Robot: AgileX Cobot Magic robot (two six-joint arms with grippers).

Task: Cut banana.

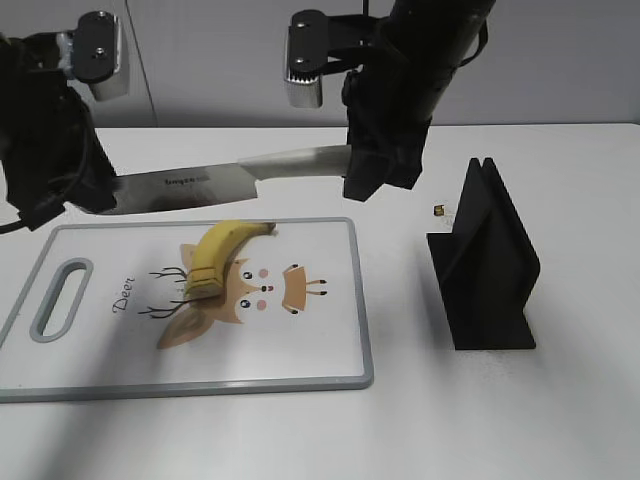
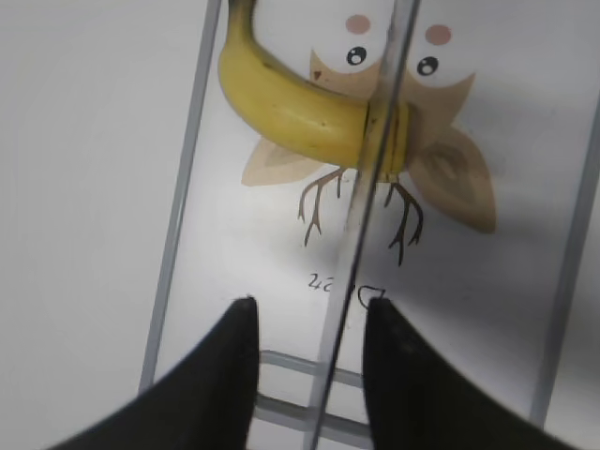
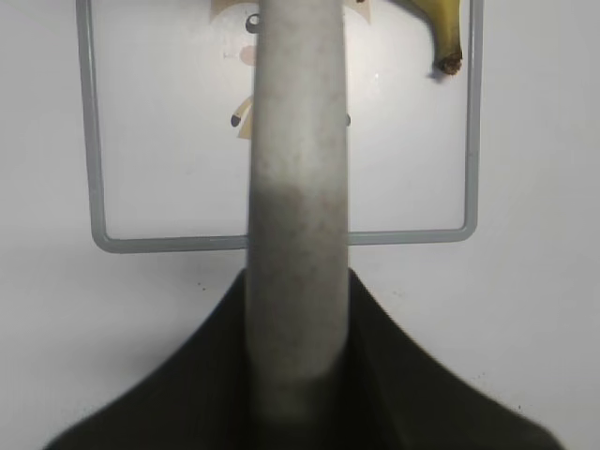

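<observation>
Your right gripper (image 3: 298, 375) is clamped on the knife (image 1: 200, 186) handle, blade above the banana (image 1: 215, 257); your left gripper (image 2: 309, 319), at nine o'clock, straddles the blade, fingers apart.

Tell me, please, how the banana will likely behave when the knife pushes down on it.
The banana is curved and lies loose on the cutting board, so it may rock or slide. Nothing holds it: the left gripper stands open around the knife blade. Its peel looks smooth, perhaps slippery.

One banana (image 1: 222, 252), one knife (image 1: 215, 185), one cutting board (image 1: 330, 350) (deer-printed), one black stand (image 1: 485, 265).
</observation>
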